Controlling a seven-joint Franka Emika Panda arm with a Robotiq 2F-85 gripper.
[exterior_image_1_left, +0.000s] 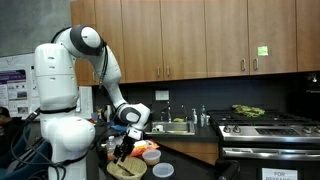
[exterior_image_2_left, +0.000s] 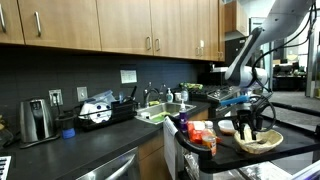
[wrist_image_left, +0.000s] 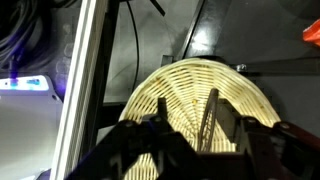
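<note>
Both exterior views face the basket (exterior_image_1_left: 127, 169) from different sides; wrist view looks closely down.

Pale woven wicker basket (wrist_image_left: 200, 95), rough-ribbed; matt dark tabletop (wrist_image_left: 165, 45); smooth metal rail (wrist_image_left: 85, 70); satin wooden cabinets (exterior_image_1_left: 200, 35).

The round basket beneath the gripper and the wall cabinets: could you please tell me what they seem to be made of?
The basket looks like woven wicker or straw, pale tan and matte: the wrist view shows ribs fanning out, crossed by fine curved rows. The cabinets look like wood or veneer, warm brown and smooth; grain is too small to confirm.
</note>
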